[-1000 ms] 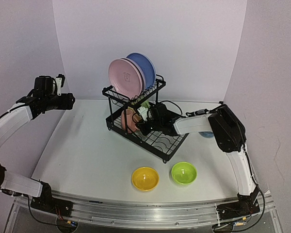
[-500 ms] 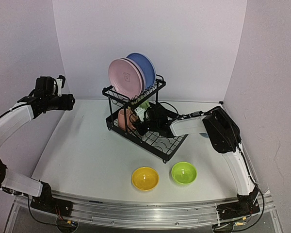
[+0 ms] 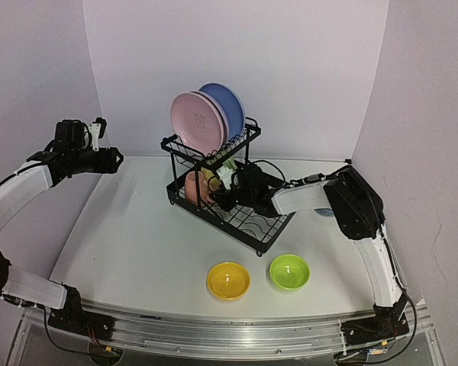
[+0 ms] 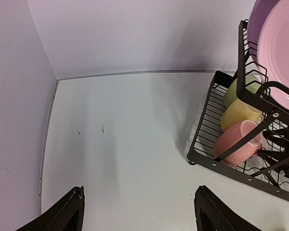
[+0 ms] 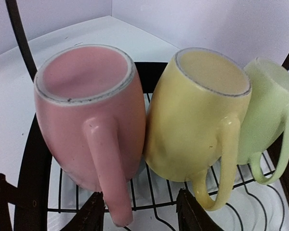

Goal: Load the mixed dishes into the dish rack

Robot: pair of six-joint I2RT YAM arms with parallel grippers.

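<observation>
Right wrist view is the one to steer by. The pink mug [image 5: 82,110] sits tipped in the rack [image 5: 31,159], base end up and handle toward you. The right gripper [image 5: 140,214] has its jaws parted to a middling gap, with the handle's lower end just inside one finger and nothing pinched. I judge the step to be letting this mug go, so part the jaws a little more, then back straight out along the line of the handle. A sideways swing could hook the handle or nudge the yellow mug [image 5: 192,120], which leans against the pink one, with the green mug [image 5: 267,110] pressed against it in turn. Watch the wires close on either side as you lift clear. The lower tray holds those three mugs in a row at the far end, and its near slots hold no dish. The upper shelf holds the pink plate [image 3: 198,122], lavender plate [image 4: 259,14] and blue plate [image 3: 229,103], standing on edge front to back. Left to load, by my reading, are the yellow bowl [image 3: 228,280] and lime bowl [image 3: 289,272], both upright and empty on the table [image 3: 137,236], side by side but not touching. A blue bowl [image 3: 325,211] seems to peek out behind the right arm, mostly hidden. The left gripper [image 4: 139,214] hangs wide and empty, well off to the left of the rack.
</observation>
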